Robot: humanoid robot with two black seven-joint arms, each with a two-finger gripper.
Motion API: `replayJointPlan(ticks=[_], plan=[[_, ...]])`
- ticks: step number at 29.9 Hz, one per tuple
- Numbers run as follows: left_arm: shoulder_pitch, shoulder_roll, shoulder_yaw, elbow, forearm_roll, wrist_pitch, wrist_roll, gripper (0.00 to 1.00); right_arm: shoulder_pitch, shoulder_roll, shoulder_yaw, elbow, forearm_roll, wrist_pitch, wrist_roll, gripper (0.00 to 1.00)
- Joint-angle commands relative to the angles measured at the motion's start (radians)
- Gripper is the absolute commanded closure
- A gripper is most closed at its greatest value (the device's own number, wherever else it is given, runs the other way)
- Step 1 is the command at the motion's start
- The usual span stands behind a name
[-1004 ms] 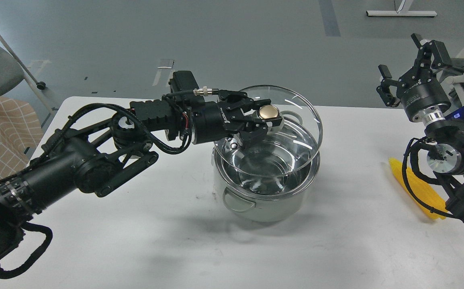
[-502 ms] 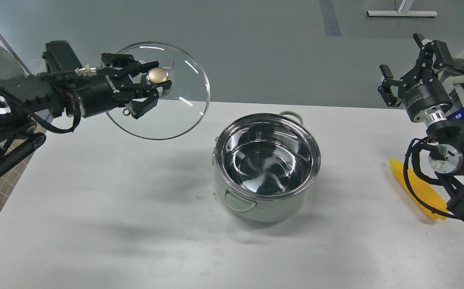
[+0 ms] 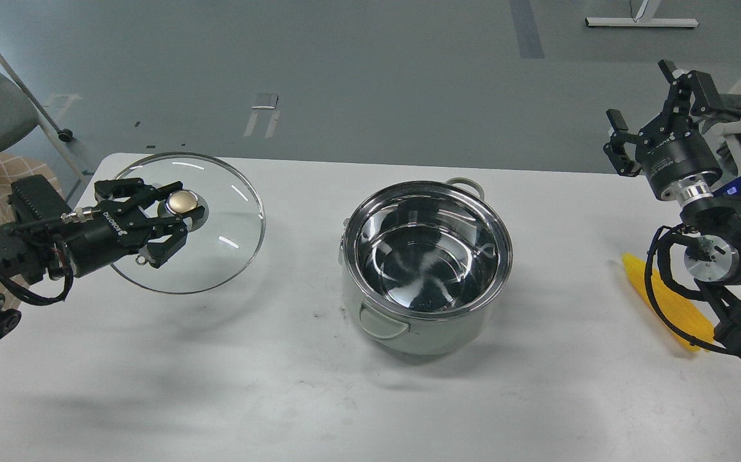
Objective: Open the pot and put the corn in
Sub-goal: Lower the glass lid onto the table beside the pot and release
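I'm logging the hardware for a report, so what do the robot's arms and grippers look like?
Both arms are matte black with exposed black cables looping alongside. The left gripper has black angular jaws, white lettering on its round body and a metal cable connector behind. The right gripper has the same black jaws on a black cylinder with white lettering, above a silver ring.

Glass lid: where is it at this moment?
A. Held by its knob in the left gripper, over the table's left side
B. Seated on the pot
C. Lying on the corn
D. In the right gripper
A: the left gripper clasps the knob of the glass lid, well clear of the open pot.
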Motion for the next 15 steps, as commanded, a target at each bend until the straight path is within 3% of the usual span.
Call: replayJointPlan(ticks=[1,15], plan=[[0.041,-0.002,0.013,0.063,-0.048,0.047,0.000,0.75,-0.003,0.000,0.000,0.001,0.000,0.000,0.000,0.00],[0.130,-0.078,0.013,0.091,-0.203,0.058,0.000,0.75,-0.014,0.000,0.000,0.001,0.000,0.000,0.000,0.00]])
